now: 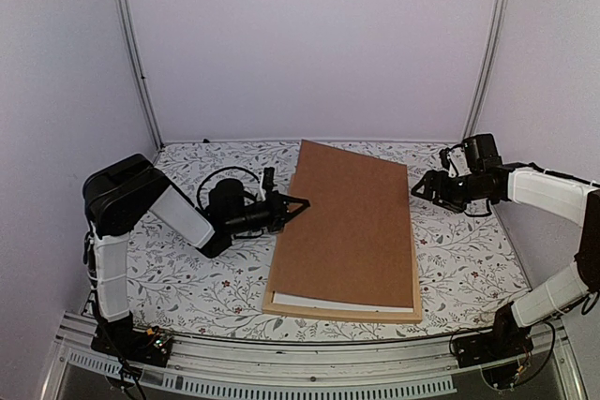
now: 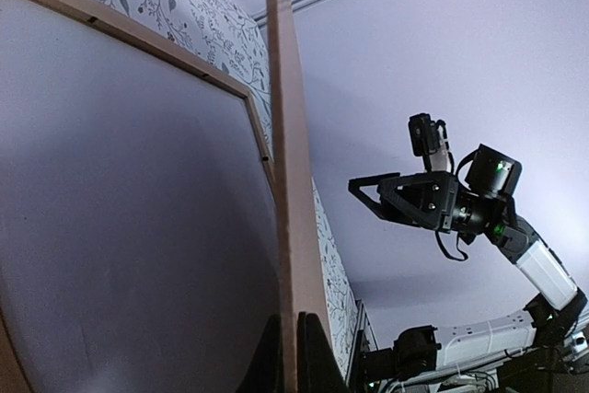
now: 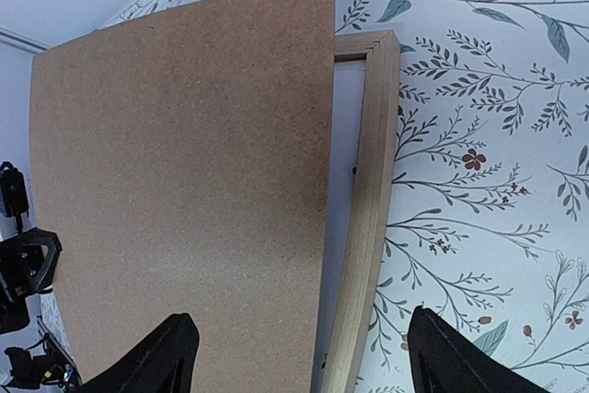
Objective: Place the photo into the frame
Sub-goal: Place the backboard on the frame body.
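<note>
Board edge decides the next move. On the left, the left gripper (image 1: 298, 203) is pinched narrow on the left long edge of the brown backing board (image 1: 352, 222), which is raised on that side. Under it the frame (image 3: 373, 190) lies flat on the table, its long axis running from near to far. Inside lies what I judge to be the photo (image 2: 120, 227), white back up, though I cannot be sure. On the right, the right gripper (image 1: 419, 186) hangs with jaws wide and empty, just beside the board's far right corner.

Nothing legible is showing: no lettering, label, brand, number or sign is appearing on any surface in view.
</note>
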Controlling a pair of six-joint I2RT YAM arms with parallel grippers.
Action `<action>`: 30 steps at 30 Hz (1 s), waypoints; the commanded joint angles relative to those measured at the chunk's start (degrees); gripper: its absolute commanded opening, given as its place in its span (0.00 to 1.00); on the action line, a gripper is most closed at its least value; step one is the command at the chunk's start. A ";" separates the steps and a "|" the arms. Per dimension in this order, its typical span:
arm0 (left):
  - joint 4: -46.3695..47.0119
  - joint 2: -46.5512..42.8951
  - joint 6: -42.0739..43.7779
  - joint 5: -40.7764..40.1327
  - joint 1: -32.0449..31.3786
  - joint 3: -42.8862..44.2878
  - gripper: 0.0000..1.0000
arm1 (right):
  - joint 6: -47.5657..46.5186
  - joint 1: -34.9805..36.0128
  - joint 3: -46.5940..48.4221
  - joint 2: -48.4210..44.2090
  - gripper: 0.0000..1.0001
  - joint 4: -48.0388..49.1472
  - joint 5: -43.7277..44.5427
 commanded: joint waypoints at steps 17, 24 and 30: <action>-8.56 0.60 16.12 4.46 -1.44 0.57 0.14 | 0.66 -0.17 -2.28 1.45 0.82 2.22 -0.76; -12.02 -0.38 19.55 2.53 -1.35 0.02 0.14 | 1.09 -0.18 -2.64 1.31 0.82 2.69 -1.70; -15.53 -0.94 22.55 0.40 -1.33 1.12 0.13 | 1.25 -0.19 -3.02 1.07 0.82 3.06 -3.80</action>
